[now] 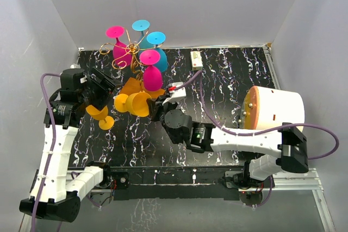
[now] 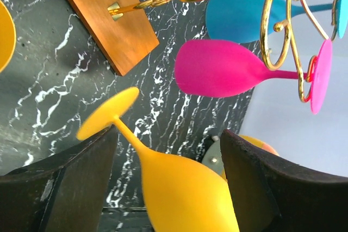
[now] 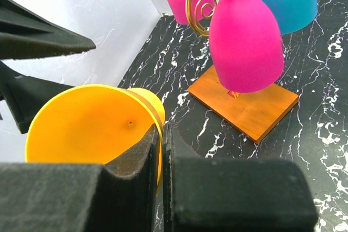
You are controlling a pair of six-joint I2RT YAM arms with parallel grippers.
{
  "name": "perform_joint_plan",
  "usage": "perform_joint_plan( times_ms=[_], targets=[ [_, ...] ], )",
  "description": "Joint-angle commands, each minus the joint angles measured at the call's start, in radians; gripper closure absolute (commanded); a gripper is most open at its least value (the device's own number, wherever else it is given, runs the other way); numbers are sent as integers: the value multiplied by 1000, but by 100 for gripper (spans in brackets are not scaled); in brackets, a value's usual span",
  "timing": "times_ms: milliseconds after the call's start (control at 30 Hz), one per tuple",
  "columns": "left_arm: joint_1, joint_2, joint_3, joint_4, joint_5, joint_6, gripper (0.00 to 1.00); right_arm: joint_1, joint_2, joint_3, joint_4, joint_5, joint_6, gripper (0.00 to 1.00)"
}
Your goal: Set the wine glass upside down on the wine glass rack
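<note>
From above, the right gripper (image 1: pixel 156 107) holds a yellow wine glass (image 1: pixel 137 104) on its side, foot away from the jaws, just before the wine glass rack (image 1: pixel 131 86). In the left wrist view, the left gripper (image 2: pixel 168 134) stands with its jaws on either side of a second yellow glass (image 2: pixel 179 188), but I cannot tell if they press it. In the right wrist view, the jaws are clamped on the bowl's rim, and the rack lies ahead to the right.
</note>
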Motion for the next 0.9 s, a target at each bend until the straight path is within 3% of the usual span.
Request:
perform_joint_plan(
  times_ms=[0,267,500,867],
  targets=[
    [-2,-27,-5,-28,-13,-164,26,4,23,1,167,20,-36,100],
    [-2,-29,52,-167,-129,-316,26,4,60,-4,264,42,-62,100],
    [-2,-16,54,-182,-33,-406,28,4,77,8,316,19,-74,100],
    [-2,-32,-56,-149,15,-475,49,4,52,-20,363,-66,-34,100]
  ],
)
